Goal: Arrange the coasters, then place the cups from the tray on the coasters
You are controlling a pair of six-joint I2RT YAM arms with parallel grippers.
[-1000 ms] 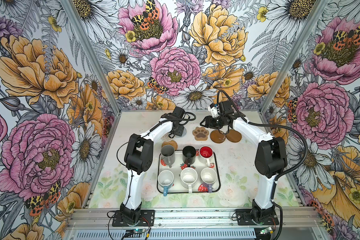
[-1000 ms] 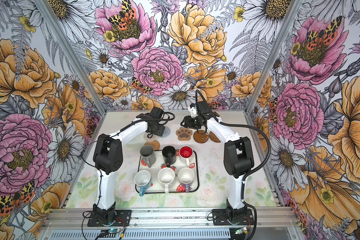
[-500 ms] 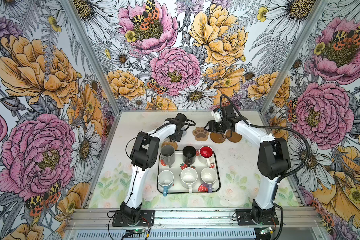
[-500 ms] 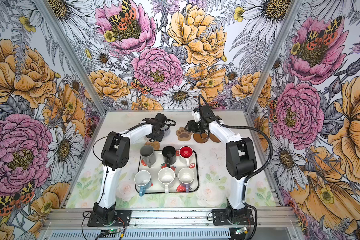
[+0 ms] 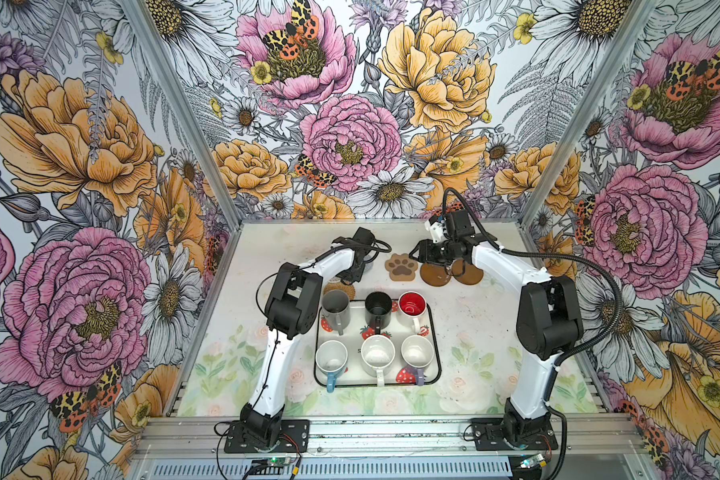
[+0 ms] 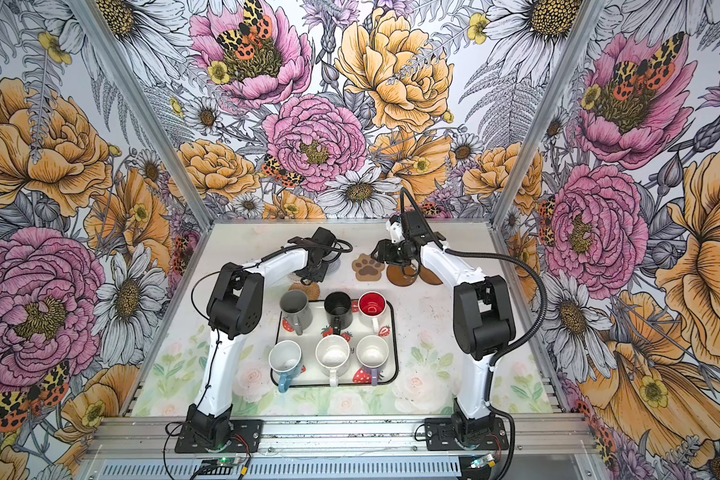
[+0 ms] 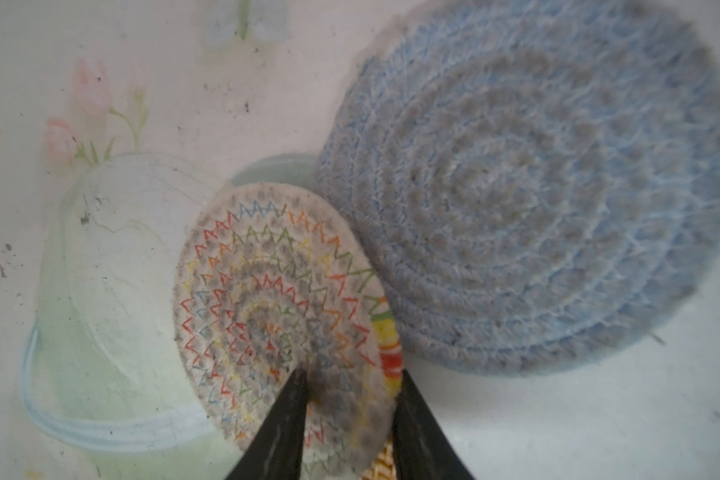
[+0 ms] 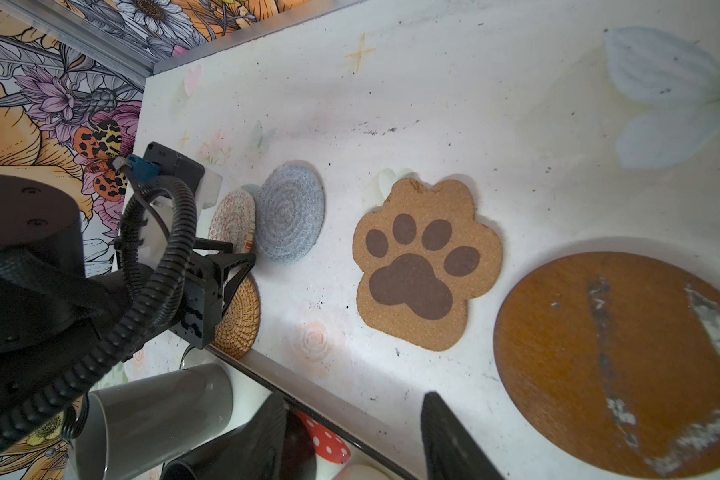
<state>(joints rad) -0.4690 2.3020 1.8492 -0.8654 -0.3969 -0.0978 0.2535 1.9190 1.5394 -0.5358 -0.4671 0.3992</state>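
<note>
Six cups [image 5: 377, 355] sit on the tray [image 5: 354, 376]. My left hand [image 7: 350, 376] seems pinched on the patterned coaster [image 7: 275, 299]; right hand [image 8: 352, 397] half-open, empty, above the surface [image 8: 433, 104].

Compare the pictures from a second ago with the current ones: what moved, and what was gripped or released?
The left arm dropped toward the table and the left gripper closed on the edge of the rainbow-stitched coaster. The right gripper eased down toward the brown discs, jaws apart, holding nothing. The six cups, tray and paw coaster stayed put.
</note>
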